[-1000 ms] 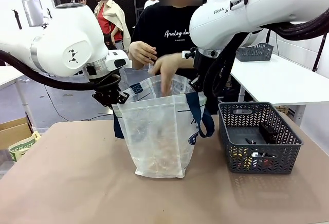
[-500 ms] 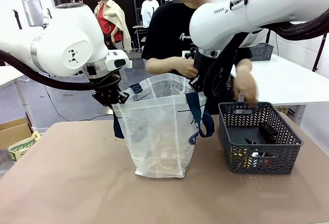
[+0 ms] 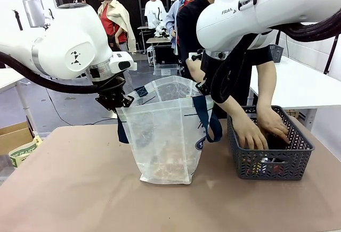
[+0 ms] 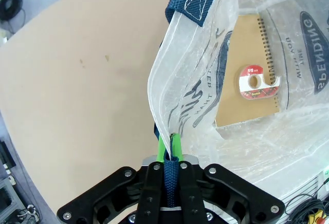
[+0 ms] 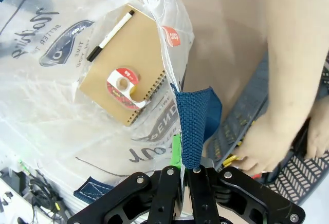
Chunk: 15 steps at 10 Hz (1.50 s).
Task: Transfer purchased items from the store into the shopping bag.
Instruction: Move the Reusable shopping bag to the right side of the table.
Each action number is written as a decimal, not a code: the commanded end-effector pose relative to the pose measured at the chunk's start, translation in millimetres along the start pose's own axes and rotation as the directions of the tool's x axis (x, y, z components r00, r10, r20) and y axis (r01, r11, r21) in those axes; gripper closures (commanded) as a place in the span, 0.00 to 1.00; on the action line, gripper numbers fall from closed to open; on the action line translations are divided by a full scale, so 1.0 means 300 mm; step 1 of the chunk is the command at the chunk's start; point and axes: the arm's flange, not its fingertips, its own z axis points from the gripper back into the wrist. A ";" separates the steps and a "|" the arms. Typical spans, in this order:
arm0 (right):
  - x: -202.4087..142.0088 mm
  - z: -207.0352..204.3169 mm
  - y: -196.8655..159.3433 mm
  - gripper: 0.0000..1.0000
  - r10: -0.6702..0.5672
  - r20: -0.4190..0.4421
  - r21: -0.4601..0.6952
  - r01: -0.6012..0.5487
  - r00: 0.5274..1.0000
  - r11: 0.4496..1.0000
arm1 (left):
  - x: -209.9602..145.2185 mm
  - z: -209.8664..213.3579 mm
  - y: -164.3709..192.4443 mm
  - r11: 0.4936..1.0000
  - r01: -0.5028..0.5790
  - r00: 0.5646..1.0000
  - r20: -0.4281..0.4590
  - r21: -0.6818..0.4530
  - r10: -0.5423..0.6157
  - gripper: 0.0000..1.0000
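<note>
Nearest the camera is the bare tan worktop (image 3: 80, 189). About mid-table on it stands the translucent white plastic shopping bag with navy strap handles (image 3: 165, 136), and close beside that on the right sits the dark grey lattice-walled plastic basket (image 3: 272, 163). The bag is upright, long axis vertical, mouth pointing straight up and stretched side to side between the two arms. The left fingers (image 4: 171, 144) are pinched tight on one navy strap at the left rim, and the right fingers (image 5: 182, 154) are clamped on the other strap at the basket side. Flat on the bottom of the bag there's a brown spiral-bound notebook (image 4: 241, 80) with a red roll of sticky tape (image 4: 254, 80) lying on it, plus a black-and-white pen (image 5: 110, 36). Further back, the person's hands (image 3: 249, 132) are both down in the basket, so I'd say the job now is just being a good bag holder. The straps should stay apart and level so the mouth stays wide. The base should stay on the worktop, and neither rim should sag inward, especially the basket-side one where stuff will likely come over.
</note>
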 end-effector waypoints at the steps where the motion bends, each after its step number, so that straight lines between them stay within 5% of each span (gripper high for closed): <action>1: -0.001 0.002 -0.009 1.00 -0.004 0.001 -0.002 0.004 1.000 1.000 | -0.002 0.002 0.010 1.000 -0.005 1.000 0.001 0.002 0.005 1.00; 15: -0.001 0.002 -0.009 1.00 -0.004 0.001 -0.002 0.004 1.000 1.000 | -0.002 0.002 0.010 1.000 -0.005 1.000 0.001 0.002 0.005 1.00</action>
